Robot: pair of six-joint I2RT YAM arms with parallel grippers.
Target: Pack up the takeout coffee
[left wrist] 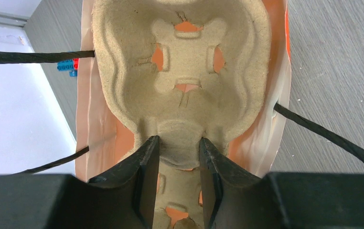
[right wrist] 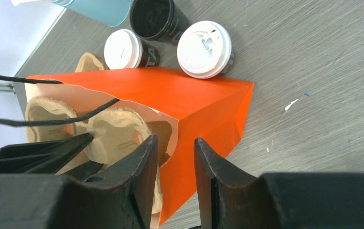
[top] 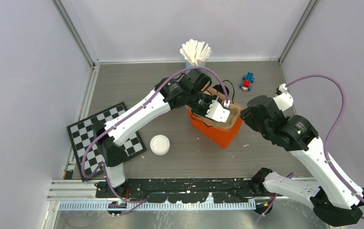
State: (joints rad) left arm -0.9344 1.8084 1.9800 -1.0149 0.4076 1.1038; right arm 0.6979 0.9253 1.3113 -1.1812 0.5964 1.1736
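Left wrist view first, Ana: what does the left pincer (left wrist: pixel 178 140) have?

Its fingers are closed against the middle ridge of the pulp carrier (left wrist: pixel 185 119). I judge that a firm grip. The carrier hangs partly inside the orange bag (left wrist: pixel 84 95).

And the right pincer (right wrist: pixel 174 139)?

Parted, straddling the bag's near wall with one finger inside and one outside. The paper runs between them, unpinched as far as I can see.

So which step is this?

Seating the carrier, I'd say. No coffee is packed yet. The nearer lidded cup (right wrist: pixel 204 47), the second lidded cup (right wrist: pixel 123 47) and the open black cup (right wrist: pixel 154 16) stand on the table (right wrist: pixel 314 95) just behind the bag, beside the light-blue stirrer cup (right wrist: pixel 103 7). A loose white lid (top: pixel 160 144) lies well apart, near the left arm's base.

What does the next move call for?

Lowering the carrier level until it seats on the bag's bottom, with the right pincer holding the mouth wide. After that, let go and fetch a cup.

Any room to work?

Little inside. The carrier nearly fills the mouth, and the black handles (left wrist: pixel 323 133) cross on both sides and could snag. Outside there is bare table in front and to the right, while the cups crowd the back.
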